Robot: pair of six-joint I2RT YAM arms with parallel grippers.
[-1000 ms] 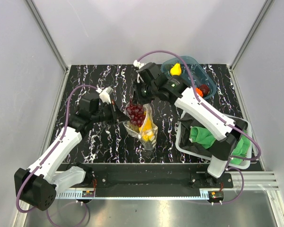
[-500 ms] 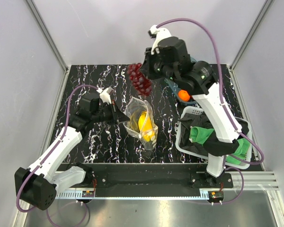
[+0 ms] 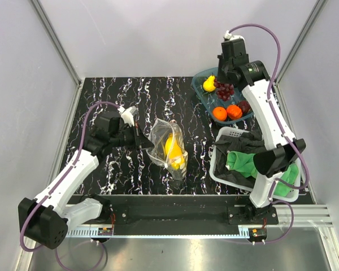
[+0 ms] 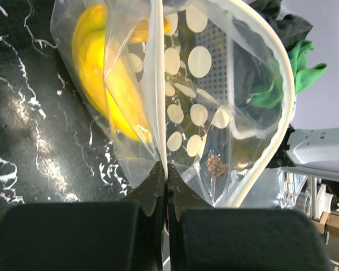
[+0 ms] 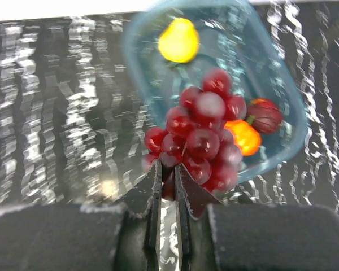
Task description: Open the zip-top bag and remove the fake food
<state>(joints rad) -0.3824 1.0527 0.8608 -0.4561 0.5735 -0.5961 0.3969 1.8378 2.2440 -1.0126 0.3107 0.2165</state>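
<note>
The clear zip-top bag (image 3: 168,148) with pale dots lies mid-table, mouth open, a yellow banana bunch (image 3: 173,148) inside; the wrist view shows both (image 4: 214,101) (image 4: 104,79). My left gripper (image 3: 146,142) is shut on the bag's left rim (image 4: 165,169). My right gripper (image 3: 221,84) is shut on the dark red grape cluster (image 3: 225,90) and holds it above the blue tub (image 3: 200,79); the right wrist view shows the grapes (image 5: 200,138) over the tub (image 5: 141,56). The tub holds a yellow fruit (image 3: 209,83), two orange fruits (image 3: 226,112) and a dark red fruit (image 3: 244,106).
A white basket (image 3: 221,135) at the right holds dark cloth and a green cloth (image 3: 241,162). Grey walls with metal posts close in the black marbled table (image 3: 113,96).
My right arm has carried the grape cluster out of the bag, up and to the right, to above the blue tub. The left gripper has kept its hold on the bag.
</note>
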